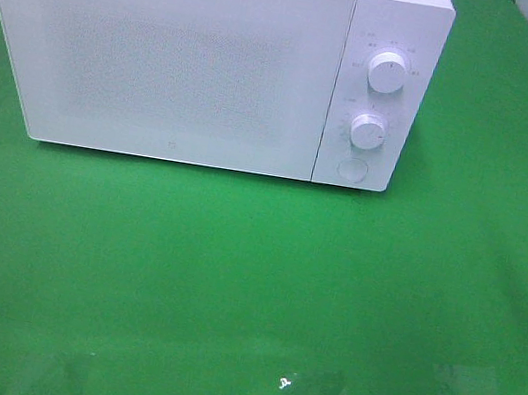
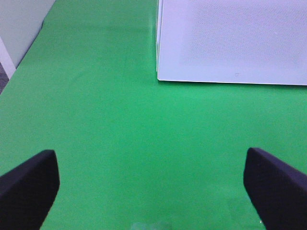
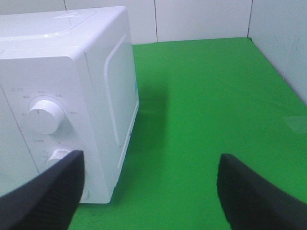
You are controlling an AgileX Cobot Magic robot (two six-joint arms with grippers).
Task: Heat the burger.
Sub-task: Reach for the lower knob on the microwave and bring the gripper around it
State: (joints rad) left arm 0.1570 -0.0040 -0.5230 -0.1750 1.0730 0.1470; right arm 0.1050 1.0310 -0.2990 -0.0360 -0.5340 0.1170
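White microwave [image 1: 187, 53] shut; L hand [image 2: 151, 160], R hand [image 3: 151, 163] open.

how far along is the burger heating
Done: cannot tell; the microwave door is shut and no burger shows in any view. In hand: nothing, left tool and right tool both open and empty. Left: likely turning the knobs, which the right tool faces.

You have a white microwave [image 1: 206, 56] (its door [image 1: 155, 63] dotted with a fine grey mesh pattern), white knobs [image 1: 386, 73], and a bright green tabletop [image 1: 229, 283].
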